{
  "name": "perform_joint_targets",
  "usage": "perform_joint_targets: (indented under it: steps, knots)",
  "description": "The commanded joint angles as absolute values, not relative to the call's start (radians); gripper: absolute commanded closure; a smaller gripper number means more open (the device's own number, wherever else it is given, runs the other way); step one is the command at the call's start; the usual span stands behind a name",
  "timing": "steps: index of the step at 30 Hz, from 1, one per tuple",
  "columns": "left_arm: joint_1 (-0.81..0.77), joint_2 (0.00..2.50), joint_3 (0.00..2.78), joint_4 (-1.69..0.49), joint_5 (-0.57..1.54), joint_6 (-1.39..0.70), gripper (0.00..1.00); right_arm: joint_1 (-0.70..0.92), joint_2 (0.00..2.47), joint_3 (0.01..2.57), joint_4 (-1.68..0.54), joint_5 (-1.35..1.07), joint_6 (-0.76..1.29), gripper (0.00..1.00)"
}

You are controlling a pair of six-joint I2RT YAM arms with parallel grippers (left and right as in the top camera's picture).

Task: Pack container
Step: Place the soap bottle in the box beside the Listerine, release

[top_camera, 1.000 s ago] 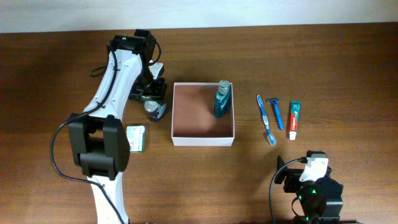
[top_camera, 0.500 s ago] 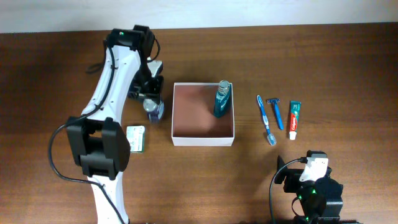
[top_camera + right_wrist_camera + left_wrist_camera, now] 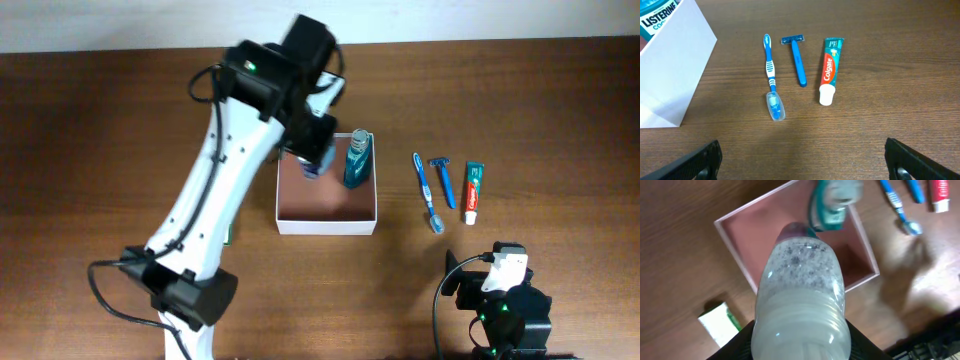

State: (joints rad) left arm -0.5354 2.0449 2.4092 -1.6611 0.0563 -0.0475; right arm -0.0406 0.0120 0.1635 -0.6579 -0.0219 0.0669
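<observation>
The container [image 3: 327, 225] is a square white-walled box with a brownish-pink inside at the table's middle; it also shows in the left wrist view [image 3: 740, 255] and its corner in the right wrist view [image 3: 670, 80]. A teal mouthwash bottle [image 3: 357, 160] stands in its far right corner. My left gripper [image 3: 313, 158] is shut on a clear bottle of whitish liquid [image 3: 800, 295] and holds it above the container's far left part. My right gripper [image 3: 802, 150] is open and empty, low at the front right.
A blue toothbrush [image 3: 427, 190], a blue razor [image 3: 442, 180] and a toothpaste tube [image 3: 473, 190] lie right of the container. A small green-and-white packet [image 3: 720, 325] lies left of the container, under my left arm in the overhead view.
My left gripper has lifted the clear bottle from the table left of the container and carried it right, over the container. The right arm has not moved.
</observation>
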Motion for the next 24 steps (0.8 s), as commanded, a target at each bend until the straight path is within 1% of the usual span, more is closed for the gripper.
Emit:
perform_joint_targets:
  steps: [1,6,12,20,21,24]
  knots:
    - [-0.566,2.045,2.420,-1.633,-0.031,-0.114,0.68,-0.046,0.006,0.162,-0.658,-0.006,0.060,0.01]
    - [-0.567,2.090,2.415,-1.601,-0.034,-0.120,0.68,-0.046,0.006,0.162,-0.658,-0.006,0.061,0.01]
    - [-0.567,2.230,2.415,-1.538,-0.035,-0.119,0.69,-0.046,0.006,0.162,-0.658,-0.006,0.060,0.01]
    - [-0.567,2.338,2.415,-1.484,-0.086,-0.119,0.67,-0.046,0.006,0.162,-0.658,-0.006,0.060,0.01]
    - [-0.567,2.342,2.415,-1.484,-0.088,-0.120,0.66,-0.046,0.006,0.162,-0.658,-0.006,0.060,0.01]
    - [-0.567,2.344,2.415,-1.480,-0.119,-0.120,0.48,-0.046,0.006,0.162,-0.658,-0.006,0.060,0.01]
